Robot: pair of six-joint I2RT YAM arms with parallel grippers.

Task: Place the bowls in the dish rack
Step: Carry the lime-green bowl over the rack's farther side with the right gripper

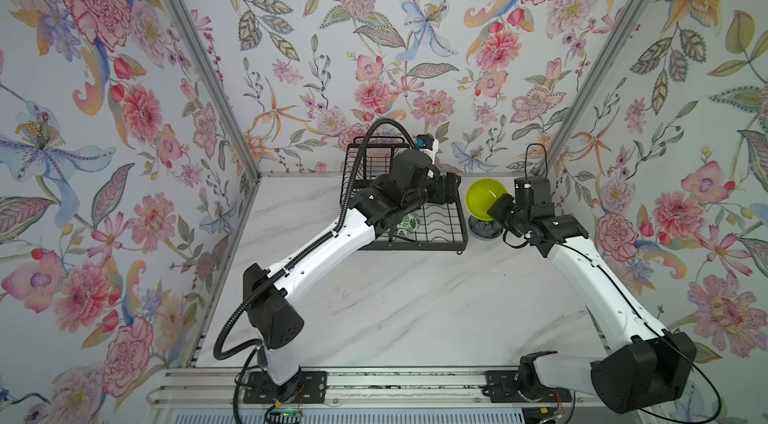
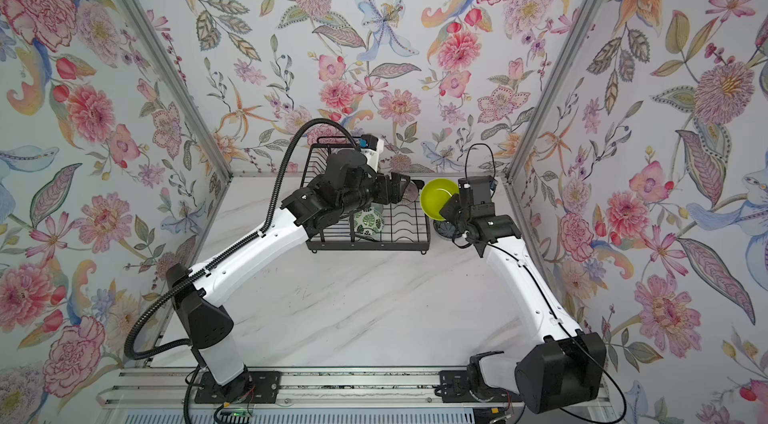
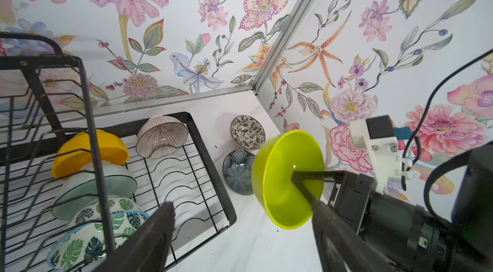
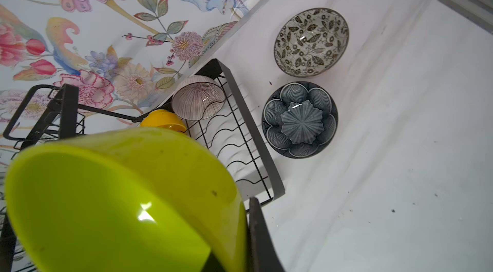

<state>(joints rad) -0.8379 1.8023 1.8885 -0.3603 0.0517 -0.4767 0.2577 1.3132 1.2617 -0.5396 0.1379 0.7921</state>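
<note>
Rim of lime bowl (image 1: 482, 196) clamped in my R gripper (image 1: 498, 207), mid-air beside dish rack (image 1: 440, 241); L gripper (image 1: 451, 189) apart over rack. Thin hold could slip, dropping it on blue bowl (image 1: 482, 231)

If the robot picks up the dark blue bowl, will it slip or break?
Maybe slippery: the dark blue bowl looks like glazed pottery. So probably stiff, fairly heavy, breakable if dropped. Upright on the table, it shouldn't roll.
</note>
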